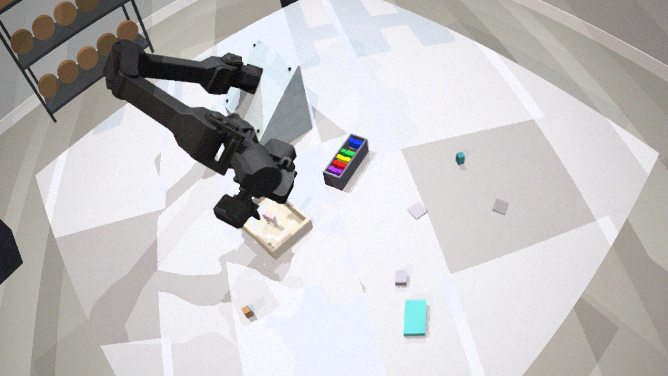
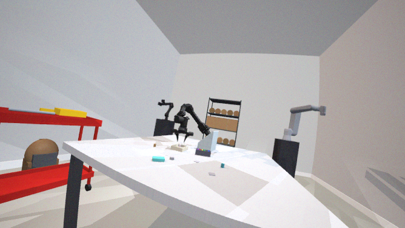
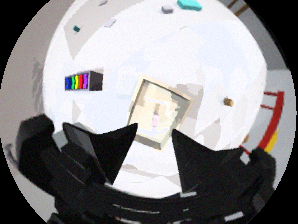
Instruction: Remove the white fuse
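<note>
The white fuse [image 1: 270, 218] [image 3: 155, 120] shows pinkish white inside the outline of the cream tray [image 1: 294, 239] [image 2: 179, 149] [image 3: 168, 87]. Whether it lies flat or leans there is too small to tell. My gripper [image 2: 181, 142] [image 3: 154, 128] is open above the tray, its fingertips apart with nothing held between them. In the top view the gripper body hides the tray's back left corner. The dark fuse block [image 1: 353, 171] [image 2: 203, 153] [image 3: 96, 81] stands apart from the gripper, with blue, green, yellow, red and purple fuses and a gap between blue and green.
A pale slanted panel [image 1: 287, 112] [image 2: 206, 142] stands behind the block, near the arm. A turquoise box [image 1: 415, 318] [image 2: 158, 159] [image 3: 190, 4], an orange-brown cube [image 1: 247, 311] [image 3: 228, 102], a teal piece [image 1: 460, 158] [image 2: 222, 165] and small grey pieces lie farther off.
</note>
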You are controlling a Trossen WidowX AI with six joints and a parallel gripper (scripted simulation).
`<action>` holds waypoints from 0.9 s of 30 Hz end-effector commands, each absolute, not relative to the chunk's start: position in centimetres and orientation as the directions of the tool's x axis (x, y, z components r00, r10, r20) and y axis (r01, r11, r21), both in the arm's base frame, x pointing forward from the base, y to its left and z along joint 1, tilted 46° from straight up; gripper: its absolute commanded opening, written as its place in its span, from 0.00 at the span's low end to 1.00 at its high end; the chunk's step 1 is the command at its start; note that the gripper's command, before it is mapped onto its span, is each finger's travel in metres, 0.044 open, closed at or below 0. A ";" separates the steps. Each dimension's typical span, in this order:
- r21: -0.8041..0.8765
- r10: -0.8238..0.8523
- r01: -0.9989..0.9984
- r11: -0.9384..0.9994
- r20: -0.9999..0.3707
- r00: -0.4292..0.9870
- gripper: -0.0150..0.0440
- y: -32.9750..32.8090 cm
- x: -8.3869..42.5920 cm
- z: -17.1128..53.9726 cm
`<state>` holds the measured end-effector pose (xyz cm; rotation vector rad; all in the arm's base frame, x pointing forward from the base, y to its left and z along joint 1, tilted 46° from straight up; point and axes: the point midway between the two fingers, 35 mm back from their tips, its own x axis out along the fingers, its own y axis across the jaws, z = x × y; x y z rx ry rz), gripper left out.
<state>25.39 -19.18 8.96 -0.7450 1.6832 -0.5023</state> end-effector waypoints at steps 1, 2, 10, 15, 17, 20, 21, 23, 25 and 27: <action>-0.678 -0.707 -0.210 0.705 -0.696 -0.127 0.81 -19.0 25.5 9.1; -0.676 -0.706 -0.211 0.706 -0.697 -0.128 0.81 -18.5 25.6 9.5; -0.673 -0.704 -0.217 0.708 -0.699 -0.129 0.81 -16.4 25.9 11.5; -0.673 -0.704 -0.217 0.708 -0.699 -0.129 0.81 -16.4 25.9 11.5; -0.667 -0.700 -0.224 0.711 -0.701 -0.134 0.81 -16.4 25.9 11.2; -0.667 -0.700 -0.224 0.711 -0.701 -0.134 0.81 -16.4 25.9 11.2; -0.667 -0.700 -0.224 0.711 -0.701 -0.134 0.81 -16.4 25.9 11.2; -0.667 -0.700 -0.224 0.711 -0.701 -0.134 0.81 -16.4 25.9 11.2; -0.667 -0.700 -0.224 0.711 -0.701 -0.134 0.81 -16.4 25.9 11.2; -0.667 -0.700 -0.224 0.711 -0.701 -0.134 0.81 -16.4 25.9 11.2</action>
